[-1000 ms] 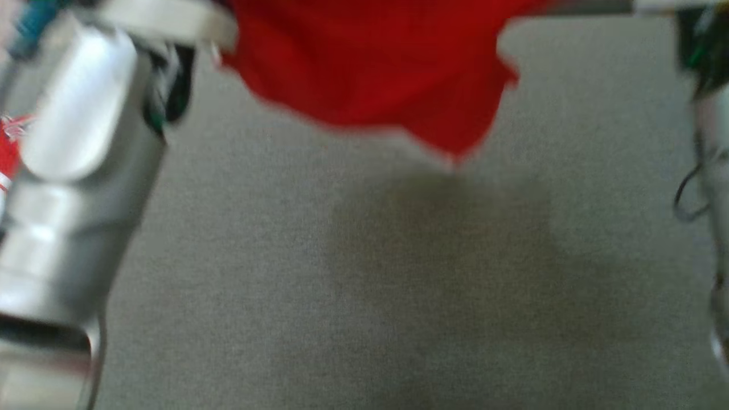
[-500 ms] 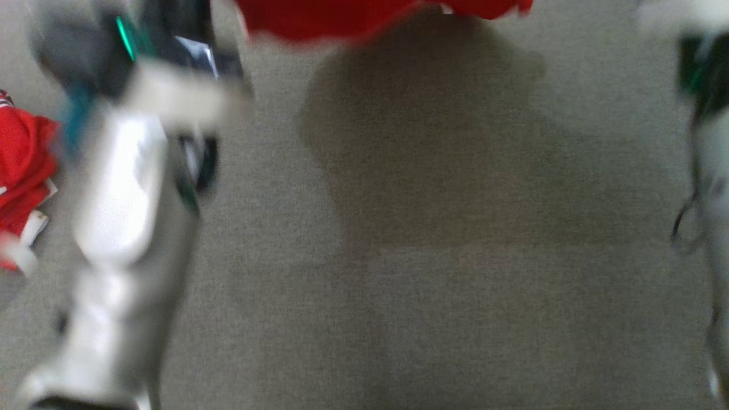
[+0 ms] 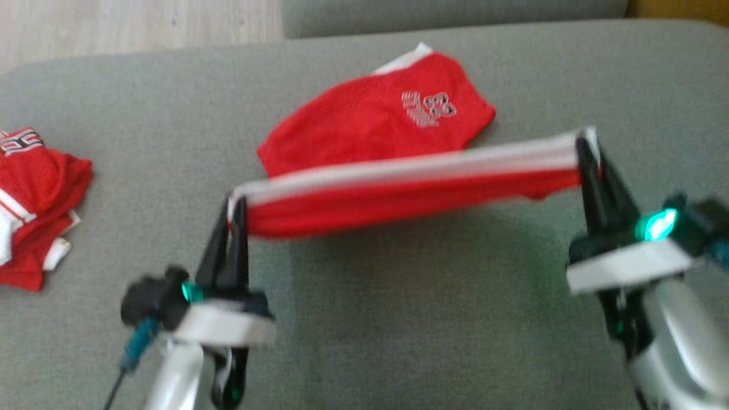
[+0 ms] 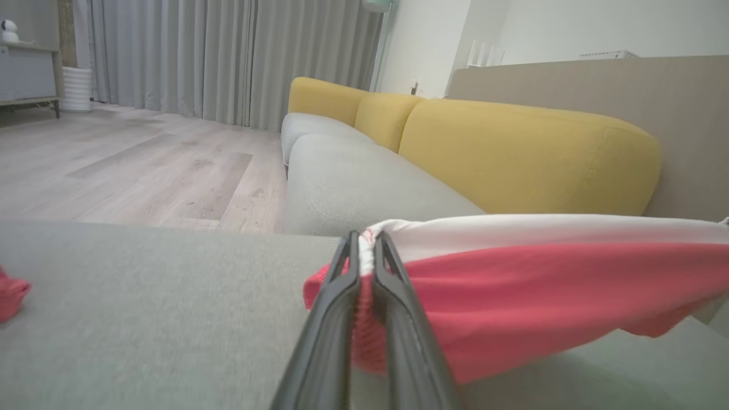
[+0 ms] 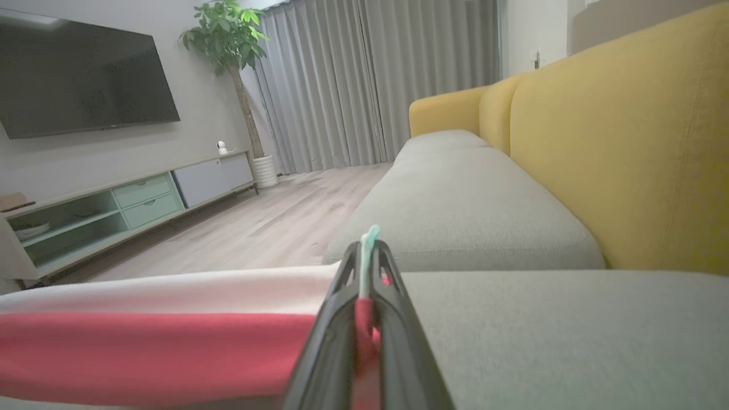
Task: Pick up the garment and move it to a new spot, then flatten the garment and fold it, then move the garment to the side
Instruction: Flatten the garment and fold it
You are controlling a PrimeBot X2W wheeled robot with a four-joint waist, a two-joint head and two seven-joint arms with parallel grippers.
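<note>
Grey cushion (image 3: 364,341); garment (image 3: 387,122) (partly); red pile (image 3: 34,193)

Grey sofa (image 5: 467,216) with yellow back cushions (image 5: 626,142) ran down the room. Pale wood floor (image 4: 125,165) lay in front of it, with grey full-height curtains (image 5: 364,85) past its far end. Opposite the sofa: dark wall TV (image 5: 85,80) over a low cabinet (image 5: 131,210) — potted tree (image 5: 228,34) across from the sofa's far end.

The garment (image 3: 410,191) hangs between left tool (image 3: 236,202) and right tool (image 3: 586,141), the rest of it behind, a heap (image 3: 34,199) leftward.
</note>
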